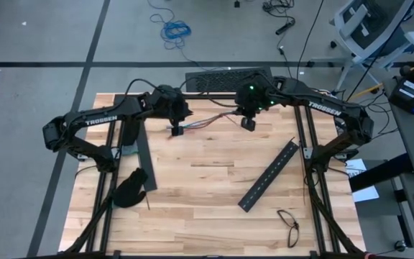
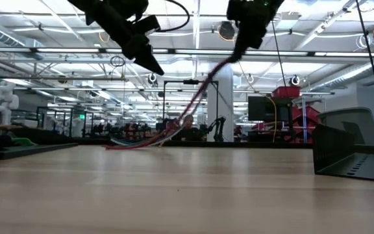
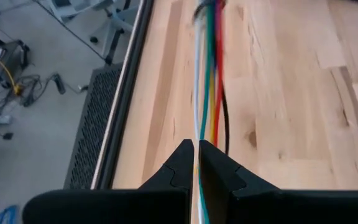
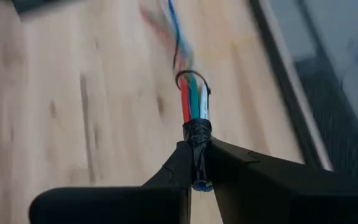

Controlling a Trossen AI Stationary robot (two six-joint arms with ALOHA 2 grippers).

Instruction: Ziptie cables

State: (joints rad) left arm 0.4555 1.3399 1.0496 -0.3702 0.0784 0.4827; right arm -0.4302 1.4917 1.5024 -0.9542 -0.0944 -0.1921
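Pale butcher-block planks make up your table (image 1: 214, 180), with grey floor around it and a bright open workshop behind in the low view. Your left gripper (image 3: 197, 155) hangs above the far part of the table with its two dark fingers pressed together on nothing, above the loose bundle of thin red, blue, white and yellow-green cables (image 3: 207, 81); the wires pass beneath the fingertips and run straight ahead of it along the wood. Your right gripper (image 4: 197, 163) is raised beside it, near the far edge, pinching the taped end of the same bundle, where a black wrap binds the wires just at the fingertips. A thin dark ziptie loop (image 4: 191, 82) circles the wires a little beyond that wrap. In the low view the cables slope down from the right gripper to the tabletop. Nearer you than the right gripper lies a long flat black slotted bar (image 1: 269, 176), set diagonally; another black bar (image 1: 143, 155) lies below the left arm, with a black glove (image 1: 130, 188) touching its near end.
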